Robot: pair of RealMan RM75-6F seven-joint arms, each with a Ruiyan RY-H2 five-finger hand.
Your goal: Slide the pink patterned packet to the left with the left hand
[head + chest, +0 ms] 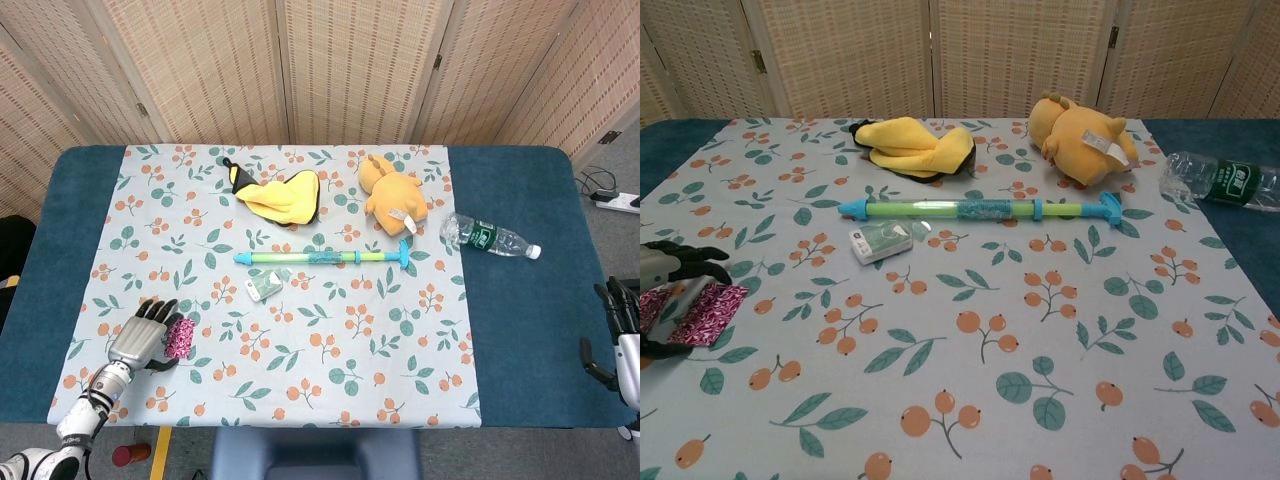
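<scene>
A pink patterned packet (182, 337) (708, 310) lies flat near the front left of the floral cloth (330, 330). My left hand (140, 335) (672, 268) is at its left edge, with that edge between fingers and thumb. A second pink packet (650, 306) peeks out under the same hand in the chest view. It is hidden in the head view. My right hand (622, 335) hangs by the table's right edge, fingers apart and holding nothing.
Behind the packet lie a small green-and-white pack (263, 288), a teal water-gun tube (325, 258), a yellow plush (280, 194) and an orange plush (394, 197). A clear bottle (488, 237) lies on the blue table (520, 320) at the right.
</scene>
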